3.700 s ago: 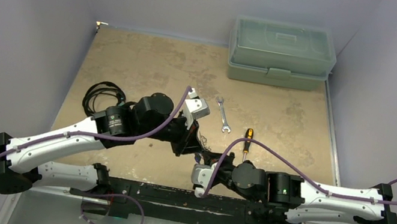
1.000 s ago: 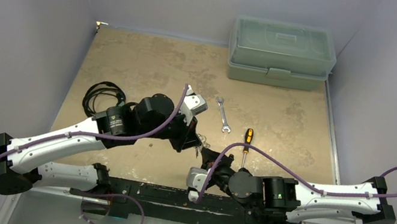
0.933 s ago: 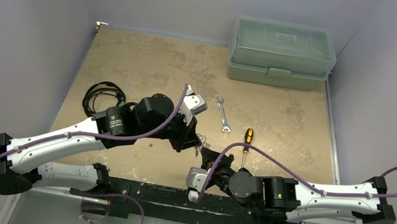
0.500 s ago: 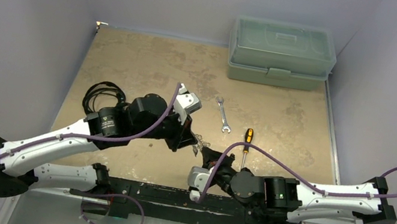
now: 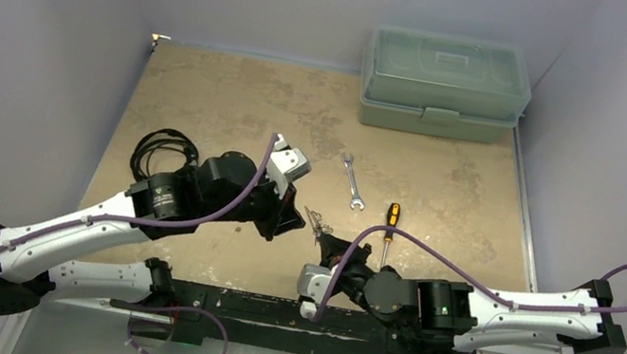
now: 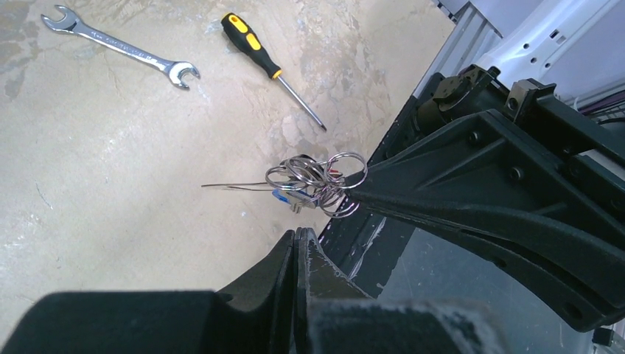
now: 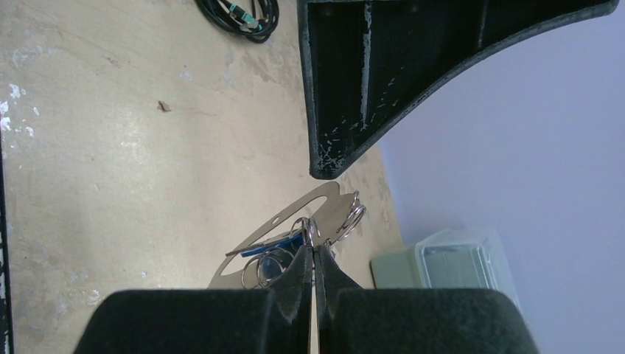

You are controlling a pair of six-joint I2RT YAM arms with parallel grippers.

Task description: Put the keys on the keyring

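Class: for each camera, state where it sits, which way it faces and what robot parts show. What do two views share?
Top external: above and behind, looking down at table; both arms show.
Left wrist: on left arm, facing wrench and screwdriver; shut left end effector shows.
Right wrist: on right arm, facing toolbox; right end effector clamps keyring.
Both wrist views share the keyring.

The left arm has drawn away toward 10 o'clock across the bench, and its end effector point(image 6: 296, 236), fingers pressed together on nothing, no longer meets the right end effector point(image 7: 312, 249) as it did seconds ago. The right wrist has slipped slightly toward 6 o'clock. The keyring point(image 5: 314, 221), with its bunched keys point(image 6: 284, 195), now shows in the gap between the arms, pinched by the right end effector alone.
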